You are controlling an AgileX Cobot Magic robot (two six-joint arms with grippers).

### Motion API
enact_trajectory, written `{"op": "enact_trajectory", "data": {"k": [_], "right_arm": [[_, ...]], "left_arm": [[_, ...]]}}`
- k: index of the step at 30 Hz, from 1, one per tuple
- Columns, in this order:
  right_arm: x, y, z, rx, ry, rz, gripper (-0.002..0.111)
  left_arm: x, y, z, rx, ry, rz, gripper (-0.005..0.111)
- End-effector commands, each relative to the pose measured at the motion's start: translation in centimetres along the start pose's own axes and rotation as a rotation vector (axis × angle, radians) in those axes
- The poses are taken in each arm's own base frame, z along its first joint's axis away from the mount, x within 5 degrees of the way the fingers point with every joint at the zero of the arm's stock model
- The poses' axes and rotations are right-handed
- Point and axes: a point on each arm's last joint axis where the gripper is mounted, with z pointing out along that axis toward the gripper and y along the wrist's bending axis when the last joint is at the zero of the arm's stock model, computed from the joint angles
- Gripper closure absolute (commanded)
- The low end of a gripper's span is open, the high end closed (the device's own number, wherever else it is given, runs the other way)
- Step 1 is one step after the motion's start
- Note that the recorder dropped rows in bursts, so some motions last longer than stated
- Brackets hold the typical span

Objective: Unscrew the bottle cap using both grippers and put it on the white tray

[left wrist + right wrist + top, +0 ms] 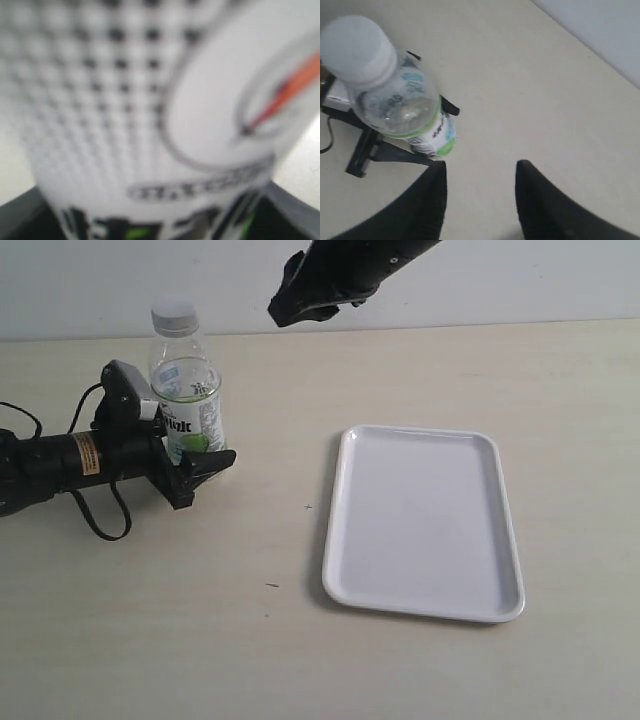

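The clear bottle (pixel 186 400) with its white-and-green label stands upright at the left of the table, and the white bottle cap (pixel 175 316) is on its neck. My left gripper (pixel 196 452) reaches in from the left and is shut on the bottle's lower body. In the left wrist view the blurred label of the bottle (pixel 150 115) fills the picture. My right gripper (pixel 287 312) hangs open in the air behind and to the right of the cap, holding nothing. The right wrist view looks down on the cap (pixel 357 47) and bottle (pixel 407 107), beyond the spread right gripper (pixel 480 172).
The white tray (pixel 420 520) lies flat on the beige table to the right of the bottle, a hand's width away, with nothing on it. Black cables (pixel 105 520) loop from the left arm onto the table. A pale wall rises behind the table's far edge.
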Motion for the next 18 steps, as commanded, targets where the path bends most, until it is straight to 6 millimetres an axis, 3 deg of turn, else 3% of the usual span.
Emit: {"op": "enact_trajectory", "data": {"k": [1,6,12,18], "right_arm": [[-0.6,1.2,0.1,-0.131,-0.057,-0.040,0.050],[-0.8,1.7,0.0,-0.188,-0.083,0.004,0.044],[-1.2,2.2,0.0,-0.237,-0.164,-0.064,0.046],[-1.9,4.3,0.9,-0.227,-0.189,-0.265,0.045]], "left_arm": [[1.0,-0.1,0.0,0.008,0.115,0.066,0.107],[1.0,-0.1,0.0,0.015,0.116,0.081,0.107],[1.0,-0.3,0.0,0.032,0.118,0.089,0.107],[1.0,-0.3,0.0,0.034,0.119,0.083,0.107]]}}
